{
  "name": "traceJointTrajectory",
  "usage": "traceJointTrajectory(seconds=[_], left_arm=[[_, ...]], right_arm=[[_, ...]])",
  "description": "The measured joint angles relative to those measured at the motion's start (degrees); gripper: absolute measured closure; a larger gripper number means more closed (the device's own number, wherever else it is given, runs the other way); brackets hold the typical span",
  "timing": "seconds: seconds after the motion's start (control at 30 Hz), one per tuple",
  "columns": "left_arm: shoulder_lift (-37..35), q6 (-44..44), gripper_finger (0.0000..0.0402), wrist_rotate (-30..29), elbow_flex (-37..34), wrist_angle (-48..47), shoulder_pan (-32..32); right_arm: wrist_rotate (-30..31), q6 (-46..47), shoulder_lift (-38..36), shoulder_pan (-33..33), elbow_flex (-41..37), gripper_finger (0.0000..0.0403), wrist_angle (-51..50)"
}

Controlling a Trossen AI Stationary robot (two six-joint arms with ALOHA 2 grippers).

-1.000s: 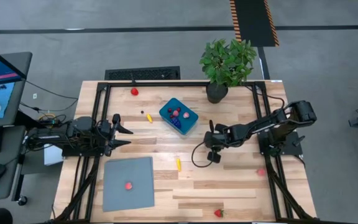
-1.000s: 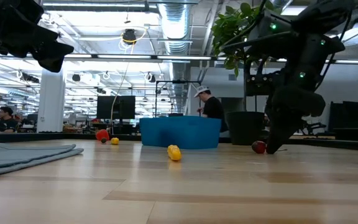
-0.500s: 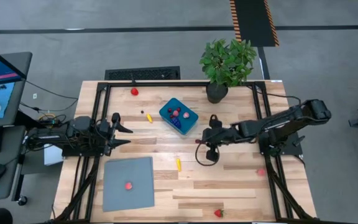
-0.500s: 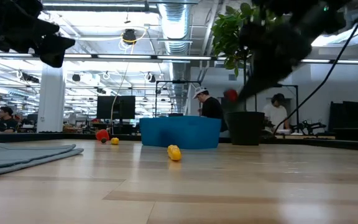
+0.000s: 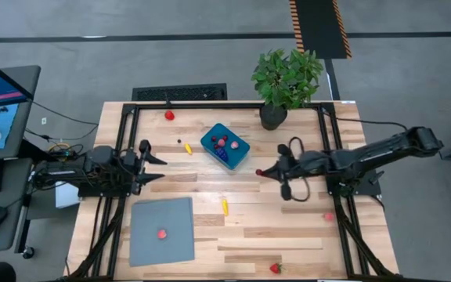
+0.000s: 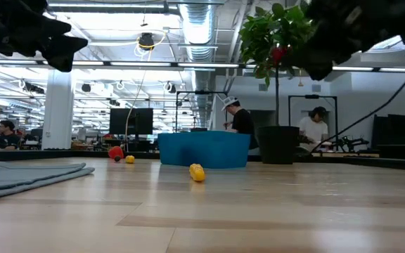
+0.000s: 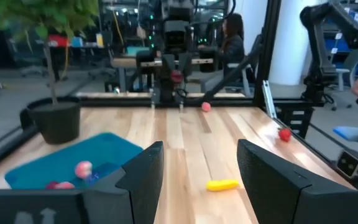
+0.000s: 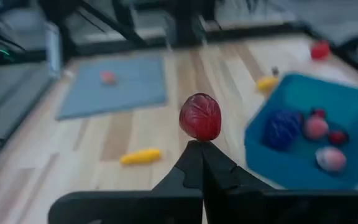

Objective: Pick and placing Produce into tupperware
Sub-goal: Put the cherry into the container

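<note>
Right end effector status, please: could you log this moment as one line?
right end effector: shut on red fruit | lifted beside tupperware | left end effector: open, waiting

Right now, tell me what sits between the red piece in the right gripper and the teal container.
Nothing visible. The right gripper holds the red piece above bare table, beside the container.

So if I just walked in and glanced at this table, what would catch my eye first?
Probably the right gripper, raised above the table with a small dark red fruit pinched at its fingertips, beside the teal-blue container that already holds a few tiny pieces. Next, the leafy potted plant at the table's far edge, and the grey sheet near the front with one pink piece on it.
</note>
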Motion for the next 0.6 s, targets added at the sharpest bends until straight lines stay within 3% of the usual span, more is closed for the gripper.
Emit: traceJointTrajectory(seconds=[0.27,0.47,0.6], left_arm=[[0.01,0.84,0.0208,0.53,0.00,2.64,0.00],[0.01,0.86,0.0208,-0.05,0.00,2.24,0.02],[0.01,0.86,0.0208,-0.27,0.00,1.24,0.02]], right_arm=[[-4.60,-4.46,-11.62,-2.51,-10.43,0.0392,11.57],[-13.25,-5.70,-17.07,-6.65,-16.18,0.0392,19.98],[-14.91,-5.67,-20.50,-9.45,-17.90,0.0392,19.53]])
